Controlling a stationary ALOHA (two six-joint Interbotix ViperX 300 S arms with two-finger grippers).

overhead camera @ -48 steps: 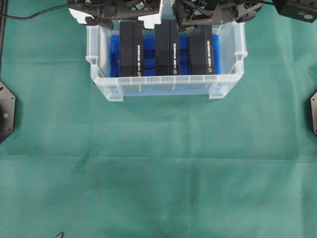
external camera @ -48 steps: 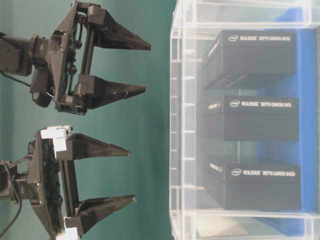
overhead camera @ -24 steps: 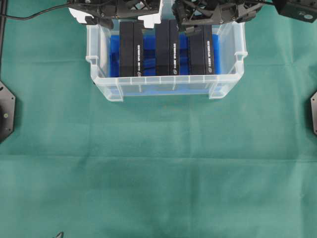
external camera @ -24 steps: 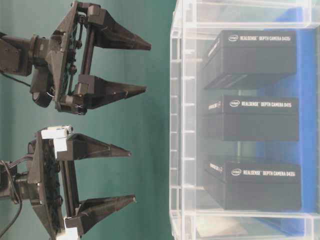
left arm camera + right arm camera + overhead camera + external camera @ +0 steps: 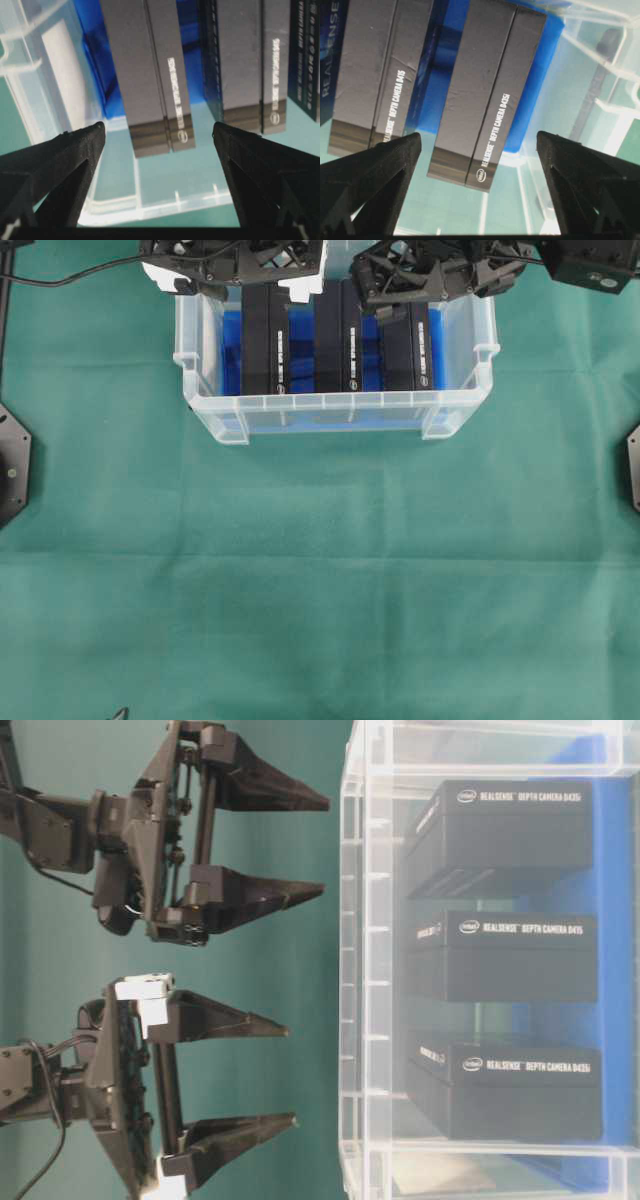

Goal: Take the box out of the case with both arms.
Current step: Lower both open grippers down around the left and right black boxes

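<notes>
Both my grippers, left gripper [image 5: 290,1075] and right gripper [image 5: 325,850], splayed wide, have advanced toward the case [image 5: 330,410]. Three RealSense boxes [image 5: 338,335] stand parallel, long axes front-to-back.

Clear plastic case [image 5: 335,412], rimmed, blue sheet on bottom, sits at far end of green counter [image 5: 320,580]; three black boxes stand on edge inside, side by side, apart: left box [image 5: 265,337], middle box [image 5: 338,335], right box [image 5: 410,340]; white "RealSense Depth Camera D435i" lettering on left and right boxes, "D415" on middle box.
</notes>
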